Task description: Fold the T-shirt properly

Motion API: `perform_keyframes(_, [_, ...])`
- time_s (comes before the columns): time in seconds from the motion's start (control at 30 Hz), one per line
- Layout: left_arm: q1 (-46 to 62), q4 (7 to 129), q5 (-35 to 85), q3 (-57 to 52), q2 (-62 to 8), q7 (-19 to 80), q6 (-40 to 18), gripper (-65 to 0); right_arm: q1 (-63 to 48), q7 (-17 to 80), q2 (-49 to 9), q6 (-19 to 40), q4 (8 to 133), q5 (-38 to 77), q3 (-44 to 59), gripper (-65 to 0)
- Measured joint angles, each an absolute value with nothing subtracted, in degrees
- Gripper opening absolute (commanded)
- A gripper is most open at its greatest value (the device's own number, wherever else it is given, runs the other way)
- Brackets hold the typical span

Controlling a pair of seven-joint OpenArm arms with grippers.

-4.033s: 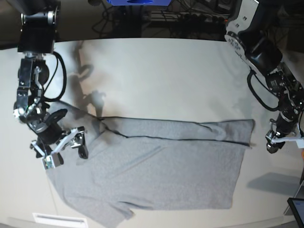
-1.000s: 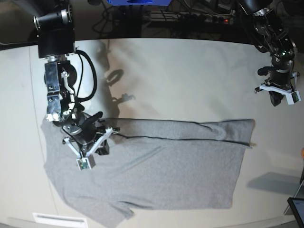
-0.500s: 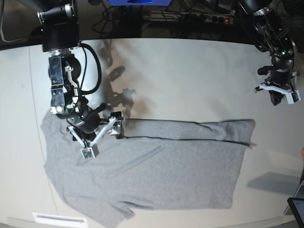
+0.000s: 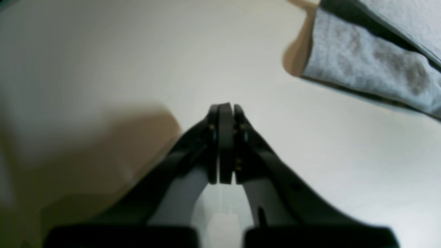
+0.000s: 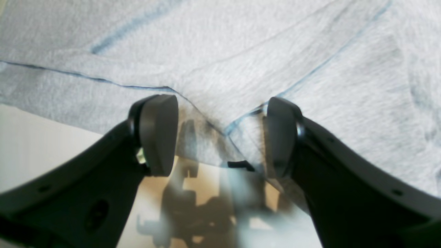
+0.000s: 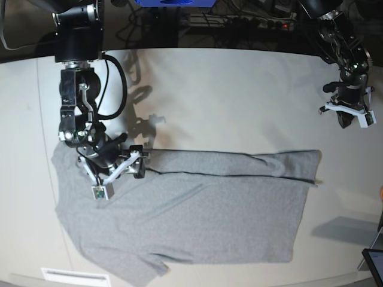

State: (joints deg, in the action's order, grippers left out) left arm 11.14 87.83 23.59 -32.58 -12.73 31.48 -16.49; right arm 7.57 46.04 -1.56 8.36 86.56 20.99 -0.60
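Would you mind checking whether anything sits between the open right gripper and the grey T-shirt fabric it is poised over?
Nothing visible does. The right gripper hangs open directly above the folded edge of the heather-grey cotton T-shirt, with only its own shadow on the pale table beneath.

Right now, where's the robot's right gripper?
In the base view the right gripper is at the left, jaws open over the far folded edge of the heather-grey cotton T-shirt.
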Motion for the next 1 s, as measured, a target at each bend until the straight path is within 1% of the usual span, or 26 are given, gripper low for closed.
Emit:
perform_keyframes(0.17, [11.14, 87.83, 23.57, -32.58, -12.73, 31.48, -16.49, -65.0, 7.73, 45.76, -1.54, 8.43, 83.61, 21.06, -0.60, -23.8])
perform_keyframes(0.3, [11.14, 87.83, 23.55, -32.58, -12.73, 31.48, -16.49, -65.0, 7.44, 45.80, -1.56, 8.27, 81.93, 20.84, -0.49, -24.1])
perform_keyframes(0.9, [11.16, 87.83, 23.55, -32.58, -12.86, 31.48, -16.49, -65.0, 7.79, 45.65, -1.54, 8.27, 81.95, 21.02, -0.49, -24.4])
perform_keyframes(1.0, [11.16, 87.83, 23.55, -32.58, -12.86, 31.46, -16.49, -65.0, 7.92, 44.36, -1.54, 8.27, 81.95, 21.02, -0.51, -26.0])
